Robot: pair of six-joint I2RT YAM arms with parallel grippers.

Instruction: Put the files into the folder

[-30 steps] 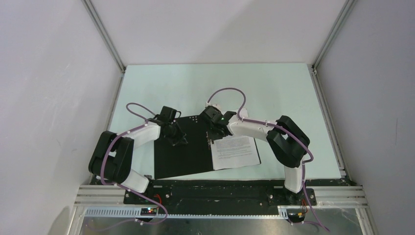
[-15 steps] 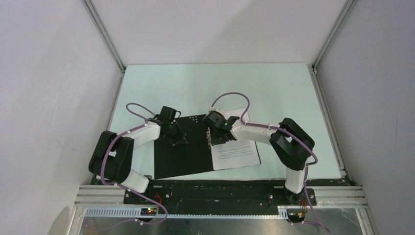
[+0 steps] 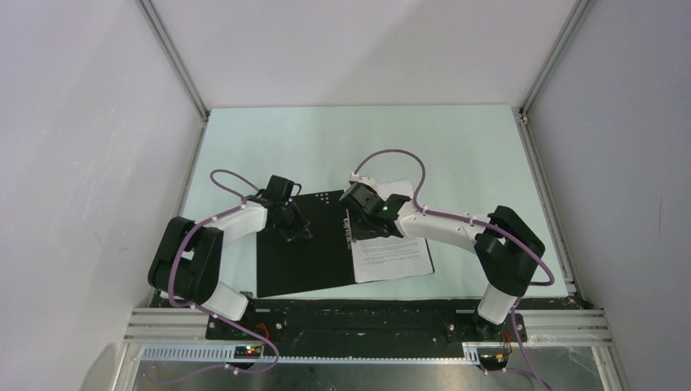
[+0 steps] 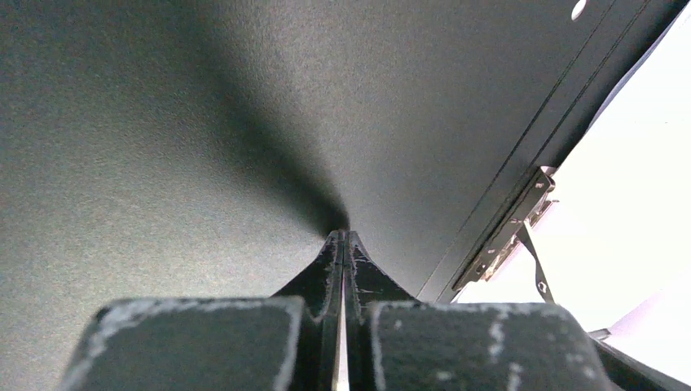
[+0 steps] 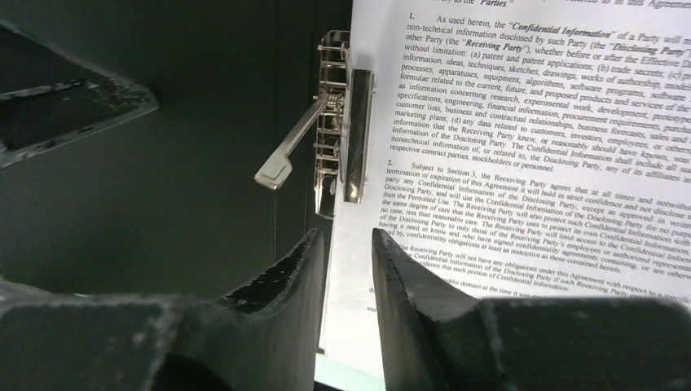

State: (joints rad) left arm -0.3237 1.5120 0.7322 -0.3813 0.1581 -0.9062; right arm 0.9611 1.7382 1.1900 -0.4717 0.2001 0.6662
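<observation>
One file sheet (image 5: 530,122) lies in the open folder (image 3: 301,261) — clipping, closing remain; left tool (image 4: 342,240) pinched tight, right tool (image 5: 349,240) narrowly parted, empty.

top: we look down from above-behind | wrists: we hover close over the folder (image 4: 163,122), both seeing its clip (image 5: 356,134)

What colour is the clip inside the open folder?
Shiny silver metal. The clip shows best in the right wrist view, at the left edge of the printed sheet.
</observation>
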